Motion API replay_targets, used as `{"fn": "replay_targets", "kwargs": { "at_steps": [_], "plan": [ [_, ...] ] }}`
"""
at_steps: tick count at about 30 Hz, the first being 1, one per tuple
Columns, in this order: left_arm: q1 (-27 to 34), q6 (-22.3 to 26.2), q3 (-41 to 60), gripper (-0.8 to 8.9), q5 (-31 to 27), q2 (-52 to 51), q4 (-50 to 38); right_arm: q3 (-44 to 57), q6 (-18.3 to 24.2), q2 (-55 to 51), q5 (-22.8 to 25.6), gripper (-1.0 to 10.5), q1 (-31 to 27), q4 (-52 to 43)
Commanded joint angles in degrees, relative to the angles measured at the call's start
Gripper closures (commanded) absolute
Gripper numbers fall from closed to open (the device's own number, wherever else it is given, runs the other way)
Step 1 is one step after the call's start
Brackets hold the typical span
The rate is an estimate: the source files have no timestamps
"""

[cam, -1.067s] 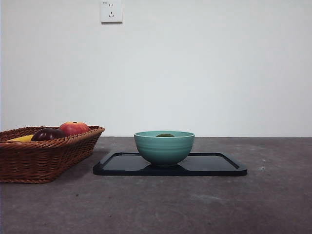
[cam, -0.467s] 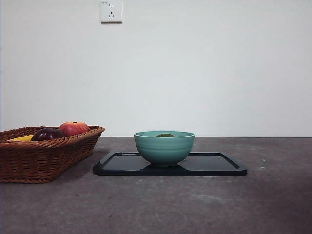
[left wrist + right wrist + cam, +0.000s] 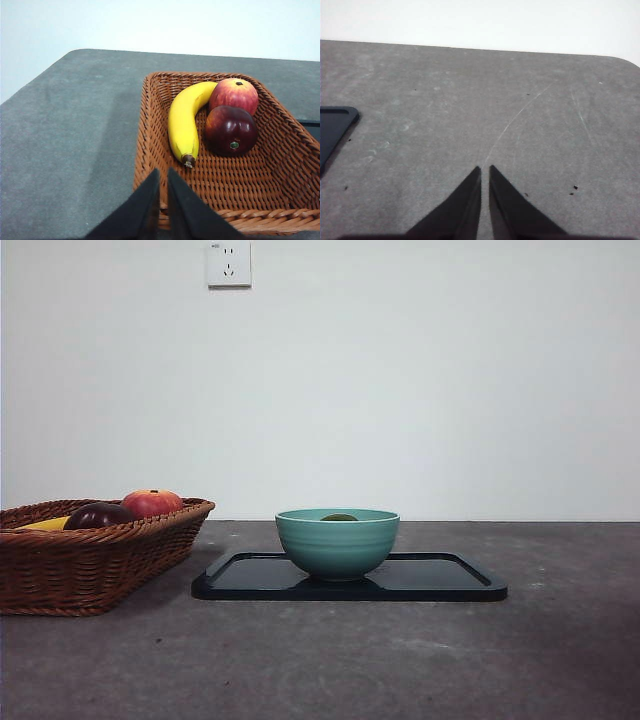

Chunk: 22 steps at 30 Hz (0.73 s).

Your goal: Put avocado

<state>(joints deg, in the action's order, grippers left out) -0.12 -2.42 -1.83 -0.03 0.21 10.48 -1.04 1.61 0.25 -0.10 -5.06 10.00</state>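
Note:
The olive-green avocado (image 3: 339,517) lies inside the teal bowl (image 3: 337,543); only its top shows above the rim. The bowl stands on the black tray (image 3: 440,578) in the middle of the table. My left gripper (image 3: 163,172) is shut and empty, held above the near edge of the wicker basket (image 3: 280,150). My right gripper (image 3: 485,170) is shut and empty over bare table to the right of the tray, whose corner (image 3: 335,125) shows in the right wrist view. Neither arm shows in the front view.
The wicker basket (image 3: 90,560) stands at the left and holds a banana (image 3: 182,122), a red-orange apple (image 3: 233,94) and a dark purple fruit (image 3: 231,130). A wall socket (image 3: 228,262) is on the back wall.

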Motion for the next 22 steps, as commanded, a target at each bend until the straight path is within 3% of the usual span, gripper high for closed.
{"fn": "replay_targets", "kwargs": {
  "at_steps": [1, 22],
  "plan": [
    [0.1, 0.6, 1.2, 7.9, -0.2, 0.0, 0.3, 0.4, 0.8, 0.0, -0.4, 9.2, 0.1, 0.4],
    [0.1, 0.6, 1.2, 7.9, -0.2, 0.0, 0.3, 0.4, 0.8, 0.0, 0.1, 9.2, 4.6, -1.2]
  ]
}}
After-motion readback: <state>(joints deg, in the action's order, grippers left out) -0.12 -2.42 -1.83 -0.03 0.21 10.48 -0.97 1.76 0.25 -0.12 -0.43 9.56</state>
